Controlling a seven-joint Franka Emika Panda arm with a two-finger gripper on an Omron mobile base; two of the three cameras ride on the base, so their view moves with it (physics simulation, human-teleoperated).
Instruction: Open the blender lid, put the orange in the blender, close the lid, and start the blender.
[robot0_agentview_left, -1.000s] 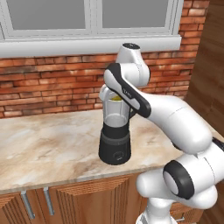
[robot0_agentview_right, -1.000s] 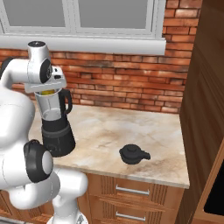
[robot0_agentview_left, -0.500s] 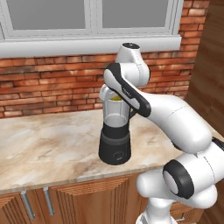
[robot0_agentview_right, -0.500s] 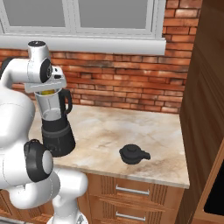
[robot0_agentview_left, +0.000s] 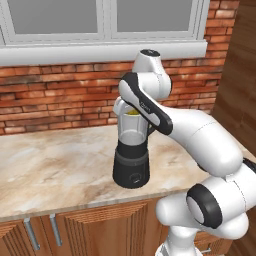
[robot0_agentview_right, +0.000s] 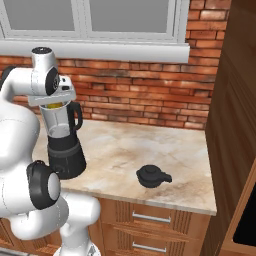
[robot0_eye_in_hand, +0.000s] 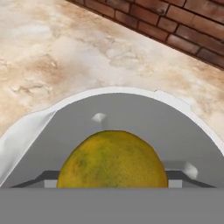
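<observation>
1. My claw (robot0_agentview_right: 54, 103) sits directly over the open mouth of the blender (robot0_agentview_left: 132, 157), at the rim of the clear jar. From the hand view I look down at an angle across the counter.
2. The orange (robot0_eye_in_hand: 113, 160) fills the lower middle of the hand view, with the jar's pale rim curving around it. In the left base view a yellow patch shows at the top of the jar, under my wrist.
3. Claw state: I cannot tell. The fingertips are hidden by the fruit and my own wrist, so whether the orange is gripped or already let go is unclear.
4. The blender stands upright on the counter (robot0_agentview_left: 55, 165), near its front edge, dial facing outward.
5. The blender lid (robot0_agentview_right: 153, 176) lies on the counter well to the right of the blender, knob up. Judgement: set aside there to keep the jar mouth free for loading.
6. Judgement: step in hand is dropping the fruit in. Fetching the lid, closing and starting remain.
</observation>
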